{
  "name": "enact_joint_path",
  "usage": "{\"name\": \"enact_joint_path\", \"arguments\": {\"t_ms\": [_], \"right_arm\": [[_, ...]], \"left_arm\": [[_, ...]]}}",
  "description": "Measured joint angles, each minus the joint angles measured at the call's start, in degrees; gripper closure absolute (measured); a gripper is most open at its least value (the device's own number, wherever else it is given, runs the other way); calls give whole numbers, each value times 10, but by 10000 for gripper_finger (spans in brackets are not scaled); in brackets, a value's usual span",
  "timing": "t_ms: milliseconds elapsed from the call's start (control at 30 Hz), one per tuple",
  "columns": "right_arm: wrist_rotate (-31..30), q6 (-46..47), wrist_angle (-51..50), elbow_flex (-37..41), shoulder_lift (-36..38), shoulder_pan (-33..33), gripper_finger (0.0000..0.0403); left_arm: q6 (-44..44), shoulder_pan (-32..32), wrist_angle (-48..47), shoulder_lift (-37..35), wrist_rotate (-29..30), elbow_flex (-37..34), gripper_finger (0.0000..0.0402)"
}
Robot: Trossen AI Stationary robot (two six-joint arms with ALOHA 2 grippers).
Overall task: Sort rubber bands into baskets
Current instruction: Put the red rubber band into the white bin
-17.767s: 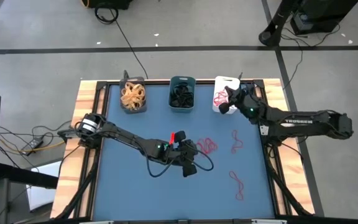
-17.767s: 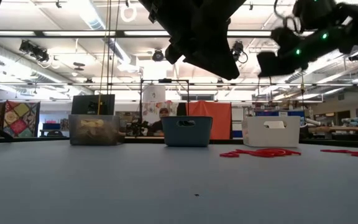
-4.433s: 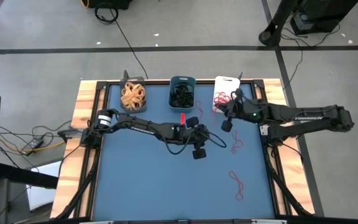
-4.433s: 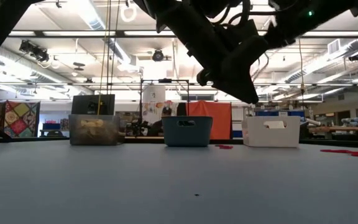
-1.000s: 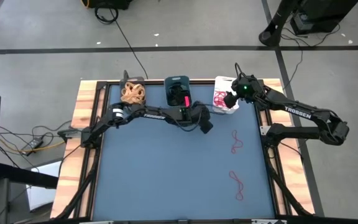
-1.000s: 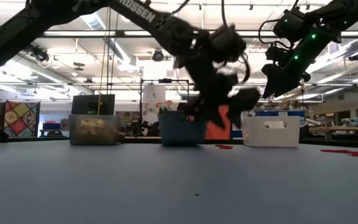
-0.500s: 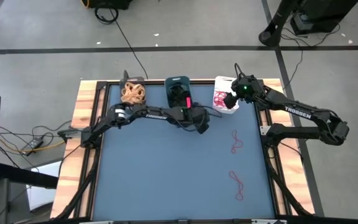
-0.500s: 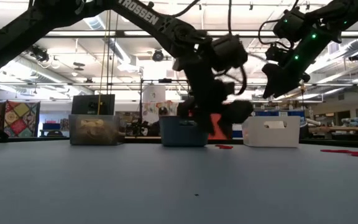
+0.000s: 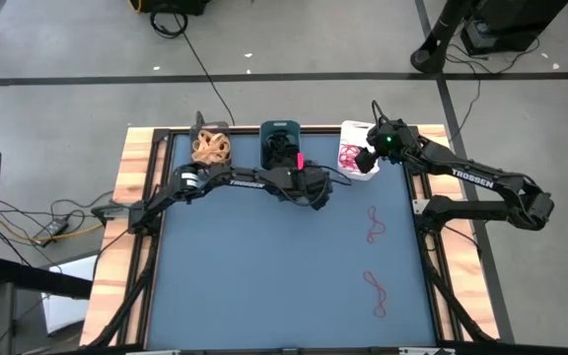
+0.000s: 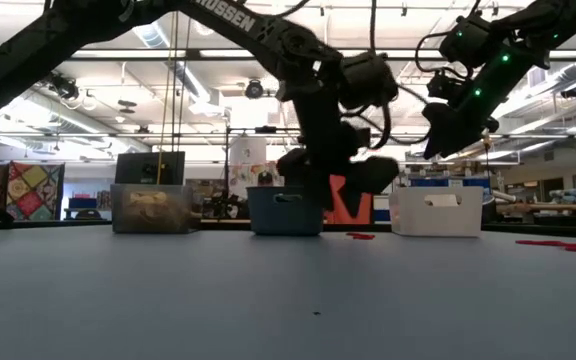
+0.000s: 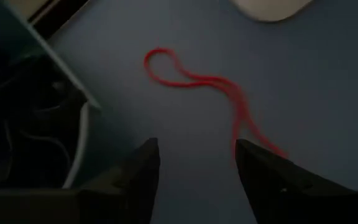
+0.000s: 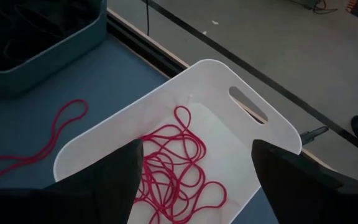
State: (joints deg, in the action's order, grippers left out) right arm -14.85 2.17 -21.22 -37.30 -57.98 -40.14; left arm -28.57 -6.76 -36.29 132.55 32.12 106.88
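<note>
At the far left of the back row stands the dark grey rectangular plastic basket point(image 9: 210, 148), already heaped with tan rubber bands point(image 9: 211, 147); none of that colour shows loose on the blue table mat point(image 9: 264, 266). Next along is the teal-blue rectangular plastic basket point(image 9: 281, 141), which holds black rubber bands point(image 12: 23, 25). The left gripper point(image 9: 316, 189) hangs just in front of this basket's right corner, its two dark fingers point(image 11: 143, 168) spread apart with nothing between them. Directly beneath it, in the gap between the teal and white baskets, a single thin red rubber band point(image 11: 211, 93) lies loose on the mat.

Further right, the white rectangular plastic basket with handle slots point(image 12: 241, 134) holds a tangle of red rubber bands point(image 12: 176, 165). The right gripper point(image 9: 366, 161) hovers above this basket, fingers point(image 12: 120, 171) parted wide and empty.

On the open mat to the right, two more loose red bands remain: one point(image 9: 374, 227) in front of the white basket, another point(image 9: 376, 293) nearer the front edge.

By this reckoning the sorting is nearly complete: tan and black look finished, and only three stray red loops seem to be left for the white basket.
</note>
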Motion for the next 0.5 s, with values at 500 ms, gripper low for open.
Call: {"name": "enact_joint_path", "arguments": {"t_ms": [500], "right_arm": [[1,-2,-2,0,0,0,92]], "left_arm": [[18,29,143,40,-2,52,188]]}}
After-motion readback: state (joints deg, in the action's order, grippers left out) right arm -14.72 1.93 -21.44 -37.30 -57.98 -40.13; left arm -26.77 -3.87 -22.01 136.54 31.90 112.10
